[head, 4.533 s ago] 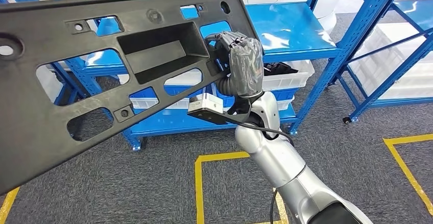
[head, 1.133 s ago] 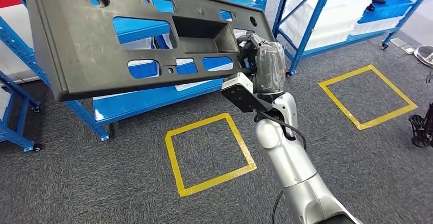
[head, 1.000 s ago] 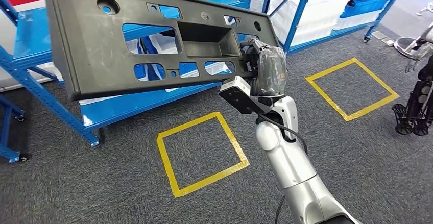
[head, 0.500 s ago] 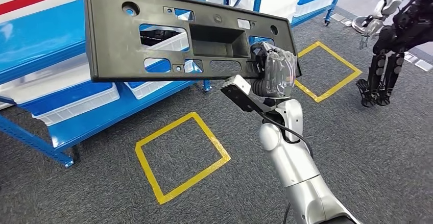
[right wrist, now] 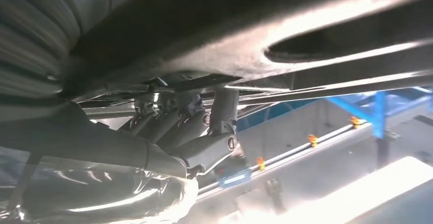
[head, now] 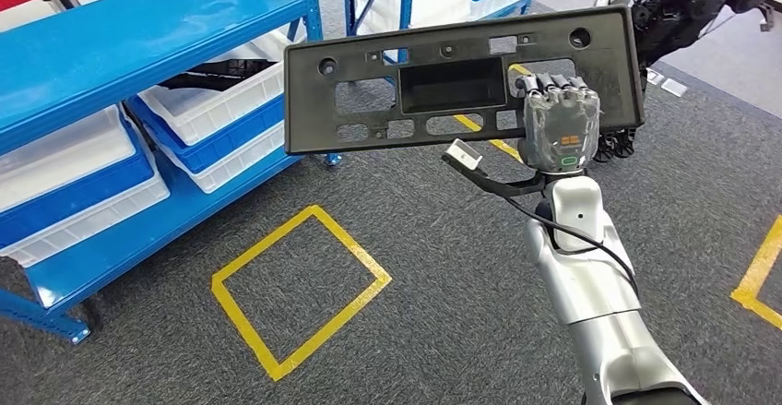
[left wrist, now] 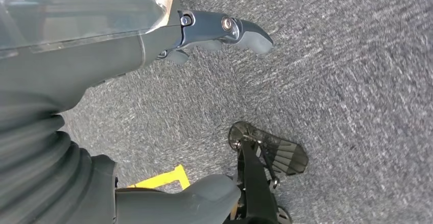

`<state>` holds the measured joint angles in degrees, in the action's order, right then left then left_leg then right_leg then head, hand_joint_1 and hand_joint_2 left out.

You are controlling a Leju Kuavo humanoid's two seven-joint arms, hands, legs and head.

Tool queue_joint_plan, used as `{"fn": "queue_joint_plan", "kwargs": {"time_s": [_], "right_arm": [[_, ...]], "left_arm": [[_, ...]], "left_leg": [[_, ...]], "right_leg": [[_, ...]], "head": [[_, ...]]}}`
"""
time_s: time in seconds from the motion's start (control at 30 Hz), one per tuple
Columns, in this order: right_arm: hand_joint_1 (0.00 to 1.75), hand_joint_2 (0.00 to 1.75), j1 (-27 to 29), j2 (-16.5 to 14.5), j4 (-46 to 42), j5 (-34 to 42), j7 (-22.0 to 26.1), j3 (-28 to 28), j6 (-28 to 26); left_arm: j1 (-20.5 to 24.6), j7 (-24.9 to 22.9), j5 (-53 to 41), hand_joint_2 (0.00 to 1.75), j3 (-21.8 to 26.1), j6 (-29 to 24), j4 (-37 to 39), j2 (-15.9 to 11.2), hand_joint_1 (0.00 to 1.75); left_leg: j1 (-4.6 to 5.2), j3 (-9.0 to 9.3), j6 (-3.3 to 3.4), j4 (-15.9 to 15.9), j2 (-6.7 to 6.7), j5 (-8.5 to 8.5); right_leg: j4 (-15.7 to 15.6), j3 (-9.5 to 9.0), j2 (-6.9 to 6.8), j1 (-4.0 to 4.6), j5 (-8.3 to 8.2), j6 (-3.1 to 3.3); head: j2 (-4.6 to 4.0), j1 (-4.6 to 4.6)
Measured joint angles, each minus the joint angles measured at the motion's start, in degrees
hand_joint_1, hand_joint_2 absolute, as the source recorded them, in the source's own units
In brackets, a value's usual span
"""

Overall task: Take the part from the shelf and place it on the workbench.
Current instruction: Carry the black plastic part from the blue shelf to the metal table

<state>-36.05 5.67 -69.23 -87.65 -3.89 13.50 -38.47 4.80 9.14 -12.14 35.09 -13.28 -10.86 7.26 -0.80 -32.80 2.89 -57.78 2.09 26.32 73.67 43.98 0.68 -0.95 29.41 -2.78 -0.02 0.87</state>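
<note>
Pick-up done: the black plastic panel (head: 461, 77) is off the blue shelf rack (head: 138, 31), carried in the air over grey carpet (head: 443, 267). The right hand (head: 560, 128) grips its lower edge, fingers hooked through a cut-out. No workbench in sight; transport and set-down remain, judging by the task. Right wrist view gives the fingers (right wrist: 204, 147) curled under the panel's underside. Left wrist view gives the left hand (left wrist: 127, 45) hanging above the carpet, fingers apart, holding nothing.
</note>
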Motion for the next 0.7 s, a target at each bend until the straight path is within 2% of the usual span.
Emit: {"fn": "queue_joint_plan", "kwargs": {"time_s": [0.03, 0.07, 0.13, 0.17, 0.2, 0.23, 0.27, 0.3, 0.33, 0.4, 0.43, 0.47, 0.5, 0.53, 0.57, 0.63, 0.67, 0.7], "right_arm": [[1.75, 1.75, 0.3, 0.6, 0.1, 0.3, 0.2, -0.2, -0.2], [1.75, 1.75, 0.5, 1.1, 0.1, 0.5, 0.3, -0.3, -0.2], [1.75, 1.75, 0.5, 1.8, 0.1, 0.6, 0.4, -0.5, -0.3], [1.75, 1.75, 0.5, 2.0, 0.1, 0.7, 0.5, -0.5, -0.4], [1.75, 1.75, 0.5, 2.2, 0.1, 0.7, 0.5, -0.6, -0.5], [1.75, 1.75, 0.6, 2.4, 0.1, 0.7, 0.5, -0.6, -0.5], [1.75, 1.75, 0.7, 2.6, 0.1, 0.7, 0.5, -0.6, -0.6], [1.75, 1.75, 0.9, 2.8, 0.1, 0.6, 0.5, -0.7, -0.6], [1.75, 1.75, 1.0, 3.0, 0.1, 0.6, 0.5, -0.7, -0.6], [1.75, 1.75, 1.4, 3.1, 0.1, 0.5, 0.3, -0.7, -0.7], [1.75, 1.75, 1.6, 3.1, 0.1, 0.6, 0.2, -0.7, -0.7], [1.75, 1.75, 1.9, 3.1, 0.1, 0.6, 0.1, -0.7, -0.7], [1.75, 1.75, 2.2, 3.1, 0.1, 0.7, 0.1, -0.7, -0.7], [1.75, 1.75, 2.4, 3.1, 0.1, 0.9, 0.1, -0.7, -0.7], [1.75, 1.75, 2.6, 3.1, 0.1, 1.0, 0.1, -0.7, -0.7], [1.75, 1.75, 2.5, 3.1, 0.1, 1.2, 0.2, -0.7, -0.7], [1.75, 1.75, 2.4, 3.1, 0.1, 1.3, 0.3, -0.7, -0.7], [1.75, 1.75, 2.3, 3.0, 0.2, 1.3, 0.4, -0.7, -0.7]], "left_arm": [[0.0, 0.0, 0.0, 1.75, 0.0, 0.0, 0.0, 0.0, 0.00], [0.0, 0.0, 0.0, 1.75, 0.0, 0.0, 0.0, 0.0, 0.00], [0.0, 0.1, 0.1, 1.75, 0.0, 0.0, 0.0, 0.0, 0.00], [0.0, 0.2, 0.1, 1.75, 0.0, 0.0, 0.0, 0.0, 0.00], [0.0, 0.3, 0.1, 1.75, 0.1, 0.0, 0.0, -0.1, 0.00], [0.1, 0.4, 0.1, 1.75, 0.1, 0.0, 0.0, -0.1, 0.00], [0.1, 0.5, 0.0, 1.75, 0.1, 0.0, 0.0, -0.1, 0.00], [0.1, 0.7, 0.0, 1.75, 0.1, 0.1, 0.0, -0.1, 0.00], [0.1, 0.7, 0.0, 1.75, 0.1, 0.1, -0.1, -0.1, 0.00], [0.1, 0.9, -0.1, 1.75, 0.1, 0.2, -0.1, -0.1, 0.00], [0.0, 0.9, -0.2, 1.75, 0.1, 0.2, -0.1, -0.1, 0.00], [-0.1, 0.9, -0.3, 1.75, 0.1, 0.2, -0.1, -0.1, 0.00], [-0.2, 0.9, -0.4, 1.75, 0.1, 0.2, -0.1, -0.1, 0.00], [-0.3, 0.9, -0.5, 1.75, 0.1, 0.2, -0.1, -0.1, 0.00], [-0.3, 0.9, -0.6, 1.75, 0.1, 0.2, -0.1, -0.2, 0.00], [-0.3, 0.9, -0.6, 1.75, 0.1, 0.1, -0.1, -0.2, 0.00], [-0.3, 0.9, -0.6, 1.75, 0.2, 0.1, -0.1, -0.2, 0.00], [-0.3, 1.0, -0.6, 1.75, 0.2, 0.1, -0.1, -0.2, 0.00]], "left_leg": [[0.05, -0.01, -0.01, 0.0, 0.78, 0.02], [0.08, 0.02, -0.05, 0.0, 1.52, 0.06], [0.35, 0.12, -0.32, -0.1, 2.92, 0.23], [0.55, 0.21, -0.52, -0.1, 3.54, 0.34], [0.74, 0.35, -0.72, -0.1, 4.17, 0.43], [0.84, 0.50, -0.93, 0.0, 4.83, 0.48], [0.78, 0.64, -1.23, 0.0, 5.24, 0.62], [0.63, 0.66, -1.56, -0.3, 4.68, 1.03], [0.45, 0.29, -1.86, -1.4, 3.35, 1.98], [0.16, -2.11, -2.29, -7.1, -0.37, 5.53], [0.11, -3.89, -2.39, -11.1, -1.48, 7.44], [0.09, -5.45, -2.49, -14.4, -1.98, 8.65], [0.06, -6.24, -2.56, -15.9, -2.17, 8.68], [-0.01, -6.06, -2.58, -15.4, -2.27, 7.64], [-0.14, -4.86, -2.57, -12.8, -2.58, 5.65], [-0.60, -1.51, -2.41, -5.4, -5.09, 2.01], [-0.77, -0.34, -2.33, -2.8, -6.28, 1.17], [-0.78, 0.17, -2.21, -1.4, -7.08, 1.05]], "right_leg": [[-1.2, -0.97, -0.22, 0.00, -0.53, -0.39], [-4.6, -3.03, -0.83, 0.01, -1.68, -0.79], [-12.9, -7.71, -3.83, 0.37, -3.92, -0.80], [-15.4, -9.07, -4.85, 0.63, -4.60, -0.39], [-16.4, -9.59, -5.35, 0.92, -4.86, 0.14], [-16.4, -9.58, -4.76, 1.16, -5.06, 0.61], [-16.5, -9.53, -3.92, 0.90, -5.22, 1.13], [-16.6, -9.57, -3.23, 0.62, -5.35, 1.50], [-16.8, -9.63, -2.54, 0.29, -5.51, 2.04], [-16.9, -9.63, -1.22, -0.06, -5.74, 2.84], [-16.9, -9.56, -0.55, -0.02, -5.80, 3.13], [-16.9, -9.51, 0.24, 0.04, -5.83, 3.21], [-16.9, -9.47, 1.10, 0.09, -5.87, 3.25], [-16.8, -9.46, 1.95, 0.09, -5.91, 3.27], [-16.6, -9.47, 2.79, 0.08, -5.93, 3.29], [-16.2, -9.22, 4.32, 0.17, -5.97, 3.20], [-16.0, -8.91, 5.04, 0.21, -6.05, 2.98], [-15.9, -8.54, 5.73, 0.17, -6.21, 2.64]], "head": [[-0.01, 0.03], [-0.01, 0.05], [-0.01, 0.12], [-0.01, 0.08], [-0.01, 0.06], [-0.01, 0.02], [-0.01, 0.00], [-0.01, -0.06], [-0.01, -0.12], [-0.01, -0.25], [-0.01, -0.26], [-0.01, -0.27], [-0.01, -0.30], [-0.01, -0.32], [-0.01, -0.34], [-0.01, -0.32], [-0.01, -0.31], [-0.01, -0.30]]}}
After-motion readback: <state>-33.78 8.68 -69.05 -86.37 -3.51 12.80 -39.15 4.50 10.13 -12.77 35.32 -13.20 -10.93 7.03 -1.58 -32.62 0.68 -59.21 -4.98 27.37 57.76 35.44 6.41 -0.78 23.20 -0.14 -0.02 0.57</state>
